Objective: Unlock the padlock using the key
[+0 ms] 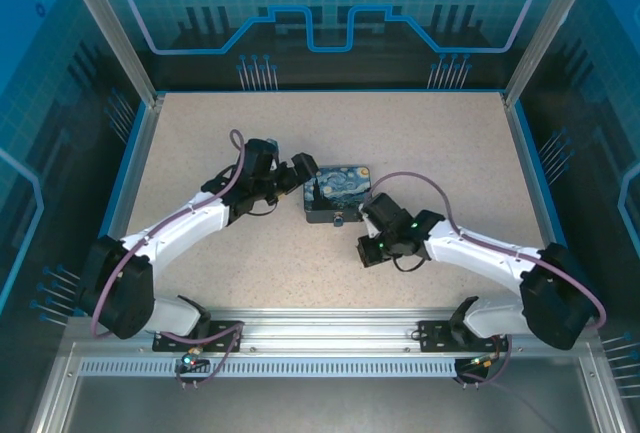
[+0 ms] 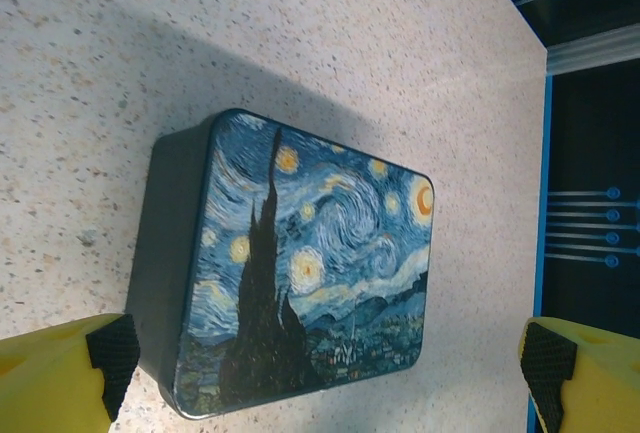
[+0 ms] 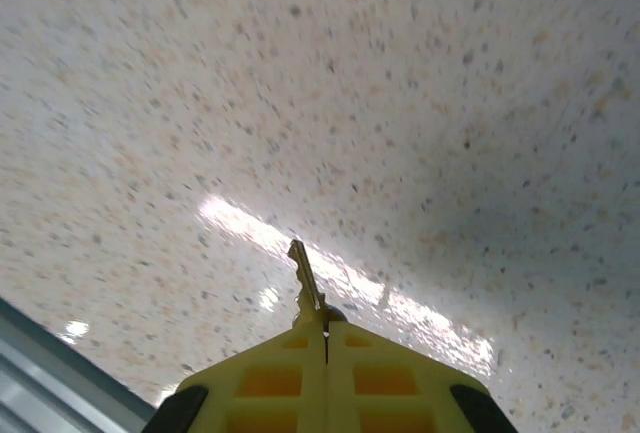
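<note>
The night-sky printed box (image 1: 336, 191) lies mid-table, and the tiny padlock (image 1: 338, 220) sticks out of its near long side. My left gripper (image 1: 301, 172) hovers at the box's left end, open. In the left wrist view its yellow fingers (image 2: 70, 378) stand wide apart on either side of the box (image 2: 310, 273). My right gripper (image 1: 368, 251) hangs low over the table, just near-right of the box. It is shut on the key (image 3: 305, 278); the thin blade pokes out beyond the closed gripper (image 3: 326, 328), above bare tabletop.
The speckled table (image 1: 430, 143) is walled by blue panels at the back and sides. A metal rail (image 1: 330, 338) runs along the near edge between the arm bases. Purple cables loop along both arms.
</note>
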Available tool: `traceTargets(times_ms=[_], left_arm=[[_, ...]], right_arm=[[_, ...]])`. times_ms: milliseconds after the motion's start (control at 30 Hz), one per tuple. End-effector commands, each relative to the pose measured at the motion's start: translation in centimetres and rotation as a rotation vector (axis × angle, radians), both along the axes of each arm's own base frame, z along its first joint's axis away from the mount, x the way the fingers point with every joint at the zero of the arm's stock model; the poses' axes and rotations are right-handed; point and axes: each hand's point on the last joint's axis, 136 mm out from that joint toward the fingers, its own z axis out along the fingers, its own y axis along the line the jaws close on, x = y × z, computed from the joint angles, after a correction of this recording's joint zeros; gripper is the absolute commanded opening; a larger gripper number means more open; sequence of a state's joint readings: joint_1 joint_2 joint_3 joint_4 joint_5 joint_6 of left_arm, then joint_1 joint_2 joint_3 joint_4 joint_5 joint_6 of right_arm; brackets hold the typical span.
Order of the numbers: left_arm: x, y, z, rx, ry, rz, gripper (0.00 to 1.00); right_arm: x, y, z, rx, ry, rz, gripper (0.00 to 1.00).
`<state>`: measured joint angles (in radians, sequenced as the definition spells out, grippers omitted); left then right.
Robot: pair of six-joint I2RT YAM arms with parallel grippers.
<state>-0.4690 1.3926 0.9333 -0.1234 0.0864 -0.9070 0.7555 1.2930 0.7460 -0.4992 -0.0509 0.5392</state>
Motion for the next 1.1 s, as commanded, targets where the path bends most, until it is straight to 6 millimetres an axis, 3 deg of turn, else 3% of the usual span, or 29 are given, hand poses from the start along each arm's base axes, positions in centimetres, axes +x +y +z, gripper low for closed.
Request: traceTargets(times_ms=[0, 167, 300, 433, 633, 1067], left_arm=[[-1.0, -2.0, 0.3, -0.039, -0.020, -0.119, 0.99], [-2.5, -5.7, 1.0, -0.111, -0.045, -0.297, 0.99], [-4.0, -7.7, 0.2, -0.119, -0.019, -0.399, 0.98], [-5.1, -8.7, -1.3, -0.152, 0.023, -0.437, 0.88], [-6.0, -10.0, -2.4, -0.197, 0.048, -0.459, 0.64], [-6.6, -13.2, -4.3, -0.234, 0.102, -0.496, 0.47]], right_arm=[[0.6, 0.9, 2.0, 0.104, -0.011, 0.030, 0.00], [1.4, 0.9, 3.5, 0.151, -0.031, 0.024, 0.00], [2.1, 0.9, 4.5, 0.159, -0.049, 0.022, 0.00], [2.9, 1.0, 5.2, 0.177, -0.067, 0.009, 0.00], [3.5, 1.4, 5.8, 0.209, -0.076, 0.004, 0.00], [3.7, 1.5, 7.1, 0.248, -0.101, 0.009, 0.00]])
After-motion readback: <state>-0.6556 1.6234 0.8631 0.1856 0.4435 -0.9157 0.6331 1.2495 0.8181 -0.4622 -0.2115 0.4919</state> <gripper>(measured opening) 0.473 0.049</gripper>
